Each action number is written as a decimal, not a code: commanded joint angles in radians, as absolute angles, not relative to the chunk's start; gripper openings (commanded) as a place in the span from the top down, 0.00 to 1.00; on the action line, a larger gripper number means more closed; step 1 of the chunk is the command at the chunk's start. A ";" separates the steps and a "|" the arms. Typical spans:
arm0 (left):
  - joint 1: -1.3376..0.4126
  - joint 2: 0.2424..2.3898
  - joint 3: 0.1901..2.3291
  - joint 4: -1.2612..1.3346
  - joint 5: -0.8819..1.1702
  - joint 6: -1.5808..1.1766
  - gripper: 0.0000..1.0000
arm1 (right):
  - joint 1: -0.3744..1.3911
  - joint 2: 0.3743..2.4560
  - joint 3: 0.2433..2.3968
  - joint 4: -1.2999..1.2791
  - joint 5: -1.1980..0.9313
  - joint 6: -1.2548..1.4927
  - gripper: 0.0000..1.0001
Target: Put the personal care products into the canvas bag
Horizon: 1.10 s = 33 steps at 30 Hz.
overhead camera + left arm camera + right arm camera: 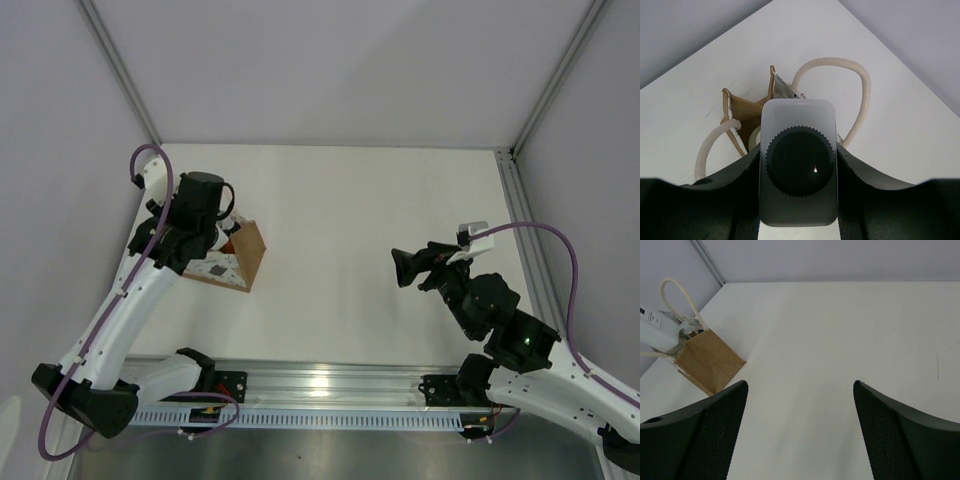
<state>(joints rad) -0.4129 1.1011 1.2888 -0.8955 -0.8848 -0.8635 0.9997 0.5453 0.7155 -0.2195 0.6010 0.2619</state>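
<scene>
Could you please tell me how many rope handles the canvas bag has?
2. In the left wrist view, one rope handle loops out beyond the translucent bottle gripped in the left pincer; the other handle curls toward the picture's left edge. No more seem hidden.

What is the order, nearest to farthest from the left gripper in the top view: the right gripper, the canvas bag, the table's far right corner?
1. Canvas bag: just below the left gripper, which holds the dark-capped bottle, on the left.
2. Right gripper: far across, right of centre.
3. Table's far right corner: farthest, at the back.
</scene>
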 commanded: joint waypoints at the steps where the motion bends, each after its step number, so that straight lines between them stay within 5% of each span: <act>1: -0.407 1.101 1.287 -0.810 -0.856 -0.893 1.00 | 1.005 0.554 0.767 -0.212 0.598 0.272 0.10; 33: -0.433 1.161 1.345 -1.025 -0.915 -1.003 1.00 | 1.005 0.555 0.769 -0.216 0.598 0.272 0.10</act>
